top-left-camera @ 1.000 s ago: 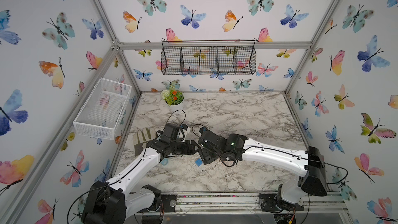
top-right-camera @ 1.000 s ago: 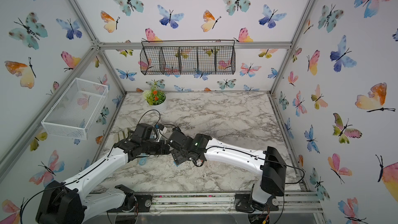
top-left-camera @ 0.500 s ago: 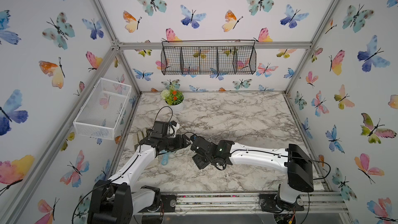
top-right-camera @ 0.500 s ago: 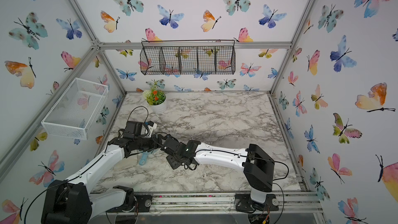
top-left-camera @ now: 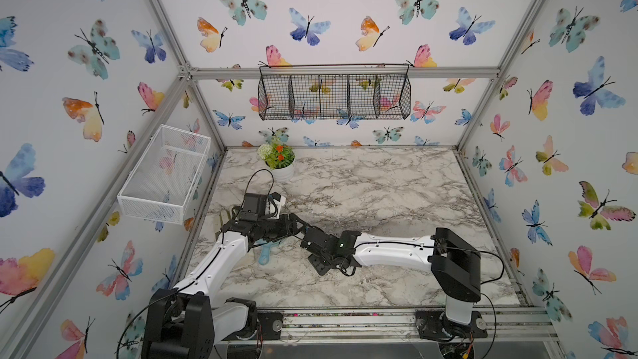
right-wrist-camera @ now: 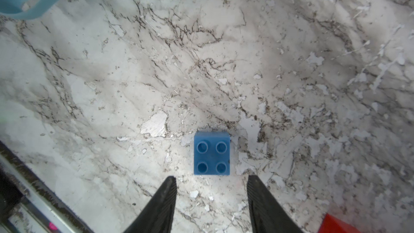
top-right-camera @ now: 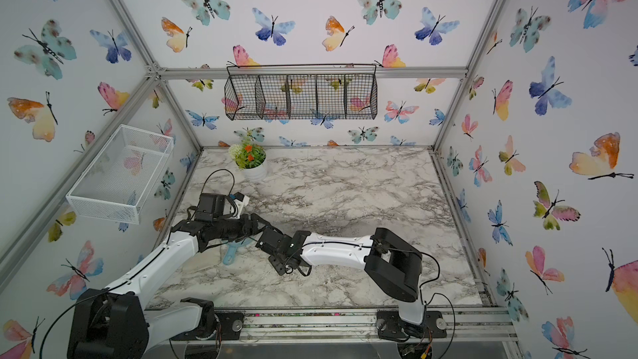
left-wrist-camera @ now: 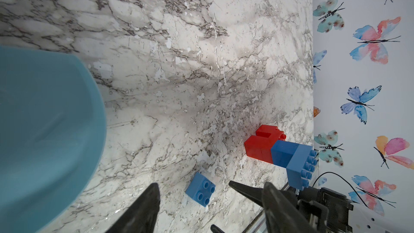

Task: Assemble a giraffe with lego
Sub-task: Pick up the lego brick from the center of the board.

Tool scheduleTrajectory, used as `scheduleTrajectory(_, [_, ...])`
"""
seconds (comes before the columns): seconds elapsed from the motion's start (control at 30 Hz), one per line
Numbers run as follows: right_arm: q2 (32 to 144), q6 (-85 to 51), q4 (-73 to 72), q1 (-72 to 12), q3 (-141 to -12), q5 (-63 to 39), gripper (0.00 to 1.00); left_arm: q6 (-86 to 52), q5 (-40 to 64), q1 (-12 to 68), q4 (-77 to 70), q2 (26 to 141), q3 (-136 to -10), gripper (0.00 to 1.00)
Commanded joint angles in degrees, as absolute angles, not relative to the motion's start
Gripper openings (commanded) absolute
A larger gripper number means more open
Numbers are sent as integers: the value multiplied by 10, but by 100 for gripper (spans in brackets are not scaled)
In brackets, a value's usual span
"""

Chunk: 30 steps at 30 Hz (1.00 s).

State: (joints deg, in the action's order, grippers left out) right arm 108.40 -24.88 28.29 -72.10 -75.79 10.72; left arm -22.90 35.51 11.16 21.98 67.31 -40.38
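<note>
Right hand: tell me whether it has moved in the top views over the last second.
Yes. The right hand has shifted toward the white mesh basket on the left wall and slightly nearer the front metal rail, in both top views.

Smooth matt plastic blue brick (right-wrist-camera: 211,155), chipped marble-look tabletop (right-wrist-camera: 156,63), metal black wire basket (top-left-camera: 334,96), metal white mesh basket (top-left-camera: 165,174)

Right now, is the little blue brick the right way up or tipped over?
Right way up. The little blue brick sits flat on the table, with all four bumps facing up.
</note>
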Motion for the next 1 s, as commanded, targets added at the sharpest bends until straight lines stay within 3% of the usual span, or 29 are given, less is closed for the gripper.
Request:
scheduleTrajectory(0.0, [1102,-237,266,-724,-755,112,54,-219,380,110,214,675,-402,72])
scheduleTrajectory(0.53, [1136,-235,254,-723,-754,116,50,-220,375,99,215,679,-402,72])
scheduleTrajectory(0.97, [1142,-240,254,-722,-753,124,41,-220,376,97,215,679,-402,72])
